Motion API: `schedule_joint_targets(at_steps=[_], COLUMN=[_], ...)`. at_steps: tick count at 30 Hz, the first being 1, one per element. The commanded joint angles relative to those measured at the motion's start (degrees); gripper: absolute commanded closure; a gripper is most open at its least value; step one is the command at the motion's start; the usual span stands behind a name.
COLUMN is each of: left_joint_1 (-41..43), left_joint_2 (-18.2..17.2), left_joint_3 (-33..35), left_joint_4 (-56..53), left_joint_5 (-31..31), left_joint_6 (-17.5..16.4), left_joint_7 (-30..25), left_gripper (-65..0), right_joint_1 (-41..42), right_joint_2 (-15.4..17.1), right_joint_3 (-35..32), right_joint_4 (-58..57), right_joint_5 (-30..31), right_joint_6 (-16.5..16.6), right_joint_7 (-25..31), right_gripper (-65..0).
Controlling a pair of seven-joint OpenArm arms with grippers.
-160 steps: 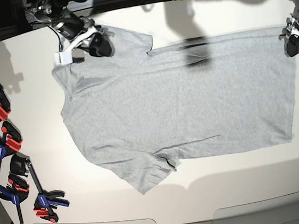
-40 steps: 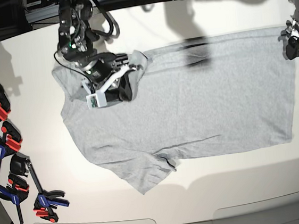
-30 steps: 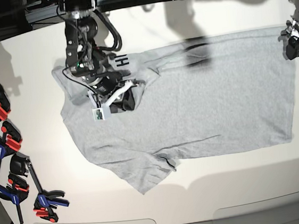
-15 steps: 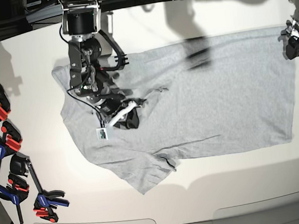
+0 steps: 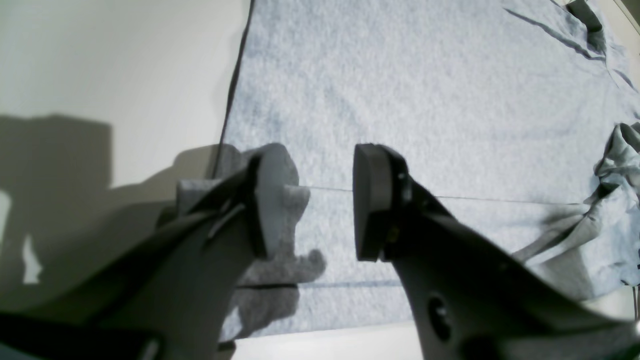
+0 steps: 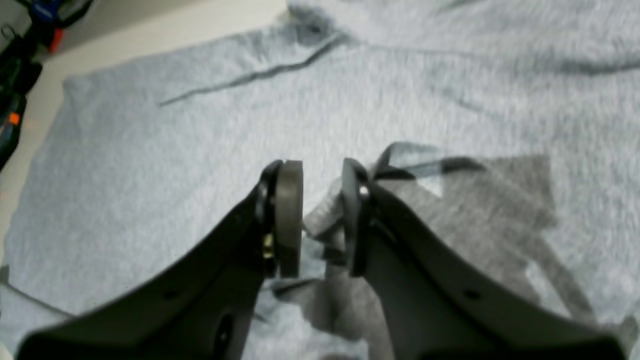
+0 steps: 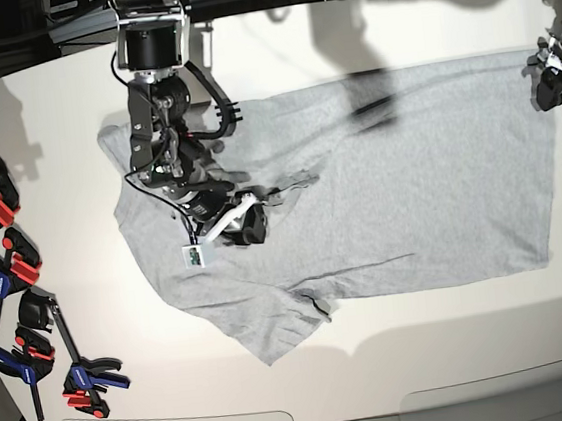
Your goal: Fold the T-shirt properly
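The T-shirt (image 7: 398, 178) is lying spread across the white table (image 7: 426, 346), plain grey side up, collar end toward the base view's left, hem toward its right; the near sleeve is sticking out toward the table's front edge. The right gripper (image 7: 246, 229) is sitting low over the chest of the shirt, right beside a bunched, folded-over sleeve (image 7: 293, 183); in the right wrist view its jaws are standing slightly parted, and a crumpled flap of grey fabric is showing in the gap between them (image 6: 322, 220); whether the pads are pinching that flap or merely straddling it, I cannot tell. Over at the far hem corner, the left gripper (image 7: 555, 81) is hovering at the edge of the cloth; the left wrist view is showing its jaws standing partly open (image 5: 310, 200), nothing between them, the grey fabric and the hem's edge lying underneath. Along the table's left side a cluster of red, blue and black clamps (image 7: 11, 269) is lying well apart from the shirt.
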Motion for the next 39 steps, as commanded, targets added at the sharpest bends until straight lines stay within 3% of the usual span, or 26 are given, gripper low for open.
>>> schedule_joint_targets(at_steps=[1, 4, 10, 17, 22, 27, 30, 39], left_joint_1=[-0.15, -0.15, -0.13, 2.08, 4.07, 5.11, 5.09, 5.09], left_joint_2=[-1.84, -3.17, -4.28, -4.31, -4.28, -4.31, -4.31, -4.31], left_joint_3=[-0.48, -0.52, -3.56, -6.40, -6.43, -6.49, -6.49, -6.49], left_joint_4=[1.05, 1.05, 1.05, 1.05, 1.03, 1.05, 1.05, 1.05], left_joint_5=[-1.18, -1.16, -1.16, -1.42, -1.40, -1.57, -1.62, -1.62], left_joint_6=[-0.71, -0.71, -0.71, -0.71, -0.71, -0.71, -0.71, -0.71], left_joint_7=[-1.66, -2.64, -2.40, -2.32, -2.38, -2.40, -2.43, -2.43], left_gripper=[-21.8, -21.8, -21.8, -21.8, -21.8, -21.8, -21.8, -21.8], right_joint_1=[1.42, 1.40, 0.00, -10.51, -20.48, -27.26, -29.55, -29.14], right_joint_2=[0.15, 0.15, 0.20, 2.10, 2.36, 2.36, 2.36, 2.19], right_joint_3=[0.61, 4.07, 16.57, 29.86, 37.03, 44.17, 46.95, 44.09], right_joint_4=[2.32, 5.95, 12.26, 12.98, 12.98, 12.98, 12.96, 12.94], right_joint_5=[0.98, 1.46, 9.55, 27.93, 35.28, 37.46, 38.32, 36.57], right_joint_6=[0.85, 0.85, 1.33, 6.05, 8.09, 8.20, 8.22, 8.17], right_joint_7=[0.57, -2.64, -12.98, -18.38, -19.78, -19.52, -19.12, -17.25], right_gripper=[-12.7, -12.7, -12.7, -12.7, -12.7, -13.3, -19.8, -27.4])
